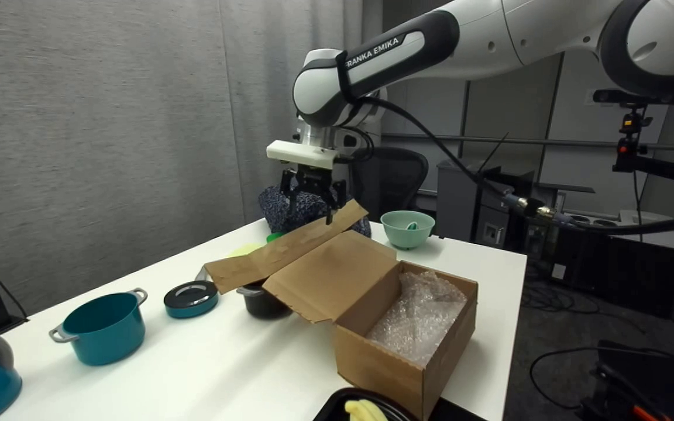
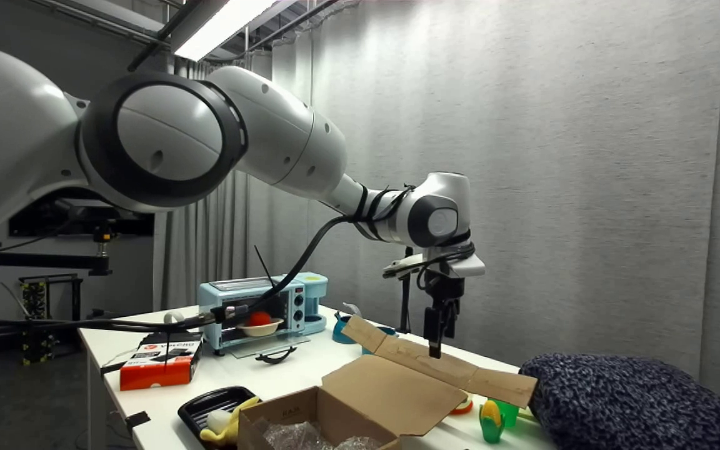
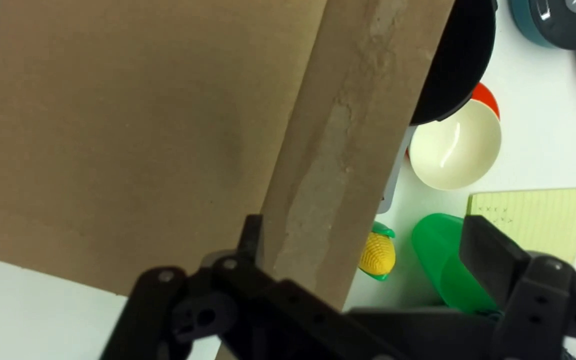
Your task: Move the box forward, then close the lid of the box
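Closing still to do: lid (image 1: 340, 266) folded back, outer strip (image 3: 340, 145) under gripper (image 1: 310, 215), which is spread wide with nothing held; box (image 1: 379, 363) sits lower and off to one side, can't tell if the forward move is done.

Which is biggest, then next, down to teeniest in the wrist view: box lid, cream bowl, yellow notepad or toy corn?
1. Box lid: by far largest.
2. Cream bowl and yellow notepad: too alike to rank; notepad partly hidden.
3. Toy corn: smallest.
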Action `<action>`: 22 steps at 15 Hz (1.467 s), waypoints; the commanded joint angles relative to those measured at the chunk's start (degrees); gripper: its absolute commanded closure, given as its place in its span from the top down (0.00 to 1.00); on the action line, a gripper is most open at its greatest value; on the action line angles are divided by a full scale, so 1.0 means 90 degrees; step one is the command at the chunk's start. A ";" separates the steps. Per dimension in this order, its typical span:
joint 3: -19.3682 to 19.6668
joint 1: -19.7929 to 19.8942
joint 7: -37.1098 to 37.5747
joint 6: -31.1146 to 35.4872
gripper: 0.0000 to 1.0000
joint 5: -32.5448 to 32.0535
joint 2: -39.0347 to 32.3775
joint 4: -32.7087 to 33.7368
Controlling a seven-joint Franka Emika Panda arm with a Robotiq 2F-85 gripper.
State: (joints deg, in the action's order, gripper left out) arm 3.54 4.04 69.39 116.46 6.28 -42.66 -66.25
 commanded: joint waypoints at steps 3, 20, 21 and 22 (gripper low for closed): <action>0.0006 0.0113 -0.0233 -0.0671 1.00 0.0190 -0.0516 0.0852; 0.0055 0.0109 -0.0805 -0.2172 0.58 0.0049 -0.1001 0.1710; 0.0066 0.0108 -0.0836 -0.2251 0.51 0.0038 -0.1004 0.1749; 0.0084 0.0104 -0.0868 -0.2328 0.42 0.0015 -0.1008 0.1792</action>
State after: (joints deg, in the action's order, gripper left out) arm 3.73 4.64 63.58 99.37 6.28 -49.54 -55.01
